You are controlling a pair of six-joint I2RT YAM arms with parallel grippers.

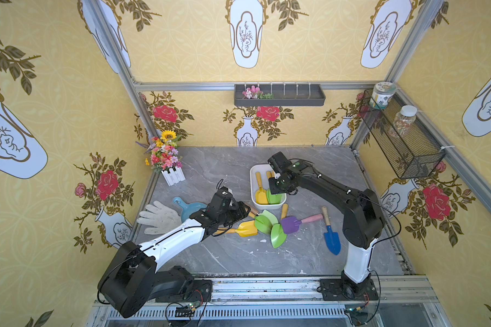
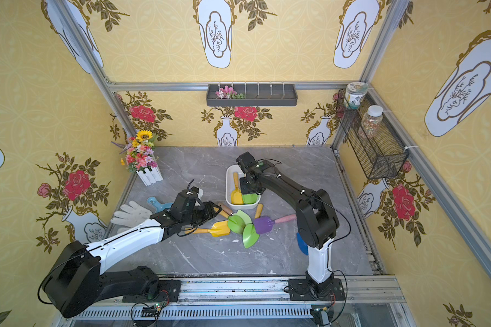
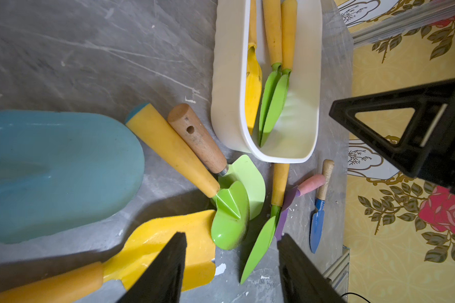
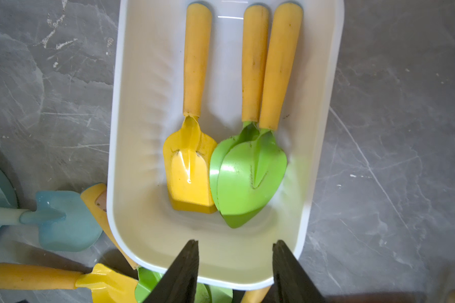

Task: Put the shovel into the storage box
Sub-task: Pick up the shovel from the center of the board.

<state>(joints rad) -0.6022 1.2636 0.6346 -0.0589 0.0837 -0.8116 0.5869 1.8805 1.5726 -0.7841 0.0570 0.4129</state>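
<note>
Starting at your left, a white glove (image 1: 159, 216) and a blue scoop (image 1: 189, 208) lie flat on the bench (image 1: 238, 260), clear of the work. Just beside them the left end effector (image 3: 231, 234) hangs low over the heap (image 1: 267, 225) of loose shovels, its fingers parted with nothing between them. Right under it lies the yellow shovel (image 1: 247, 228), blade toward the heap and handle running back beneath the left arm, so its long axis goes roughly across the bench. I'd judge this your nearest pick, and the left arm is plainly the closer one.

Mind the crowding. A green shovel (image 3: 230, 217) rests its blade against the yellow blade's edge, a wood-handled shovel (image 3: 197, 141) is tucked beside that, and a third green shovel (image 1: 277, 235) touches the purple shovel (image 1: 291, 224) a little further right. Closing on the yellow blade risks dragging its neighbours. The handle looks the cleaner hold, though the arm hides part of it in both top views.

The storage box (image 1: 252, 184) sits behind the heap and slightly right, long axis running away from you. Three boxed shovels (image 4: 189, 170) lie lengthwise in it, handles at the far end. The right end effector (image 4: 235, 240) hovers above the box's near end, fingers apart and empty, so it stands in the way of a drop there. Furthest right a blue trowel (image 1: 331, 237) lies alone near the right arm
</note>
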